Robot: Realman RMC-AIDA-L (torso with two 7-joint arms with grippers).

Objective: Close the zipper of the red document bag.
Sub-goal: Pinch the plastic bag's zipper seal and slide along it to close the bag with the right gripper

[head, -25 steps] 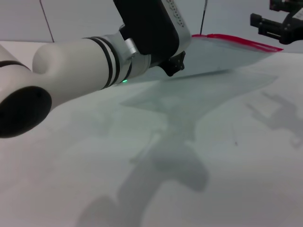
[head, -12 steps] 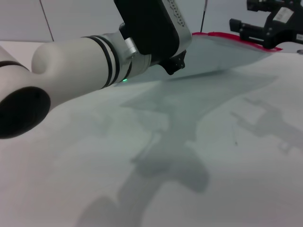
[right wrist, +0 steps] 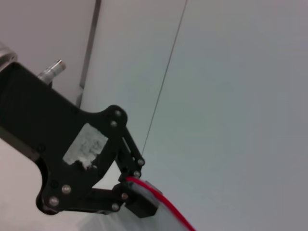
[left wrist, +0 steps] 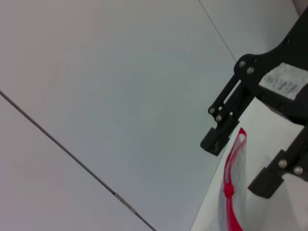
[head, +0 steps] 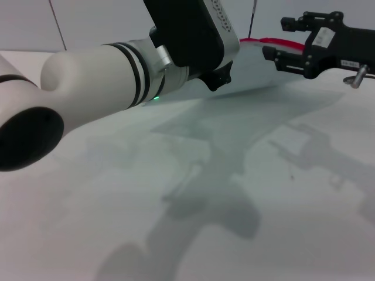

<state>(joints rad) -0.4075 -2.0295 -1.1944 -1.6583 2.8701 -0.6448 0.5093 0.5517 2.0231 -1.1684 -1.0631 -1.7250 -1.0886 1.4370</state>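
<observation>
Two hands on zipper (head: 258,41): left hand (right wrist: 132,192) clenching it, right hand (head: 275,40) spread astride.

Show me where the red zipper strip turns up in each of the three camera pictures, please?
Head view: the zipper runs along the bag's raised far edge, upper right, partly behind the right gripper.
Left wrist view: zipper at lower right, between the right gripper's open fingers.
Right wrist view: zipper at the bottom, leaving the left gripper.
Shared landmark: the zipper itself.
</observation>
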